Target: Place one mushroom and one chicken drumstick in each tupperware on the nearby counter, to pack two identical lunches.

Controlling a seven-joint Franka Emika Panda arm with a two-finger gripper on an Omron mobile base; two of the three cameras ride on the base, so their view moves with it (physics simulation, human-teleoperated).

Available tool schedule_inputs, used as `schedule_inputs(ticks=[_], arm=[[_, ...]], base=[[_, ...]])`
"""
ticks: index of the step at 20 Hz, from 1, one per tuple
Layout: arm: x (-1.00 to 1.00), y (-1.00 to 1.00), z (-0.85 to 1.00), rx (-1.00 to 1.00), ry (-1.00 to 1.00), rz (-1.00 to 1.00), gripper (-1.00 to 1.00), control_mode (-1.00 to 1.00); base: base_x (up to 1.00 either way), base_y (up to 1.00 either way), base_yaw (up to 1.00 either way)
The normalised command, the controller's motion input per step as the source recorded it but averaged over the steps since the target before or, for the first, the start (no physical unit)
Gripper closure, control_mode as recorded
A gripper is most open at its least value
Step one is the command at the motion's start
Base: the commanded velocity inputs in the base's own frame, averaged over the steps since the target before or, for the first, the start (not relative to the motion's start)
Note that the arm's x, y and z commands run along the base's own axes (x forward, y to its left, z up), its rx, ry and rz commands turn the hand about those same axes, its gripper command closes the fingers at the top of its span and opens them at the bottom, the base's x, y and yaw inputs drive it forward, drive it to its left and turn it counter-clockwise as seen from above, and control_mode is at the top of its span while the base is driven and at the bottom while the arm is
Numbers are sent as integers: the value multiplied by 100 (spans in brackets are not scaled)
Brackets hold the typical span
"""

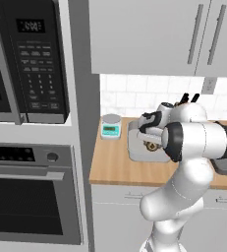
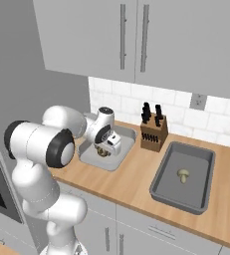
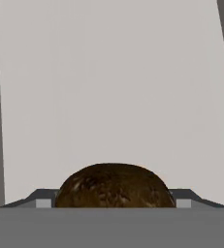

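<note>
- Scale point(image 1: 111, 127): it stands on the counter point(image 2: 136, 184) at 9 o'clock of the light tupperware point(image 1: 137, 155), just beside it. If the hand is swung to that side on the way out, the scale could be knocked.
- Light tupperware: the gripper point(image 2: 105, 147) is held low inside it. If the hand is lifted at a slant, the rim could be caught and the whole tupperware dragged or tipped.
- Mushroom point(image 3: 114, 186): it sits low over the pale floor of the light tupperware. If it is let go too high, the round cap could roll or bounce toward the rim. If the jaws are opened too little, it could stick to one finger and be carried out again.
- Knife block point(image 2: 154, 132): it is at 2 o'clock of the light tupperware, near enough to be brushed by a wide swing.
- Dark tupperware point(image 2: 159, 187): it lies at 3 o'clock, well apart, with the second mushroom point(image 2: 183, 174) alone in it. No drumstick is seen there, so a wrong count is possible later.
- Jaws: they stand wide, because the cap is wide. In the hand view the cap fills the gap between the fingertips point(image 3: 43, 199) and seems touched on both sides, so the mushroom is judged to be grasped and not yet released.
</note>
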Motion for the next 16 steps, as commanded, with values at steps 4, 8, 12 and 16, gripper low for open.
schedule_inputs(ticks=[4,8,12,16], arm=[[39,-4,-38,-3,-2,0,100,-100],[37,0,-28,-2,-2,0,100,-100],[37,0,-21,0,0,0,-100,-100],[5,-1,-25,0,-3,0,-100,-100]], base=[[0,0,0],[0,0,0],[0,0,0],[0,0,0]])
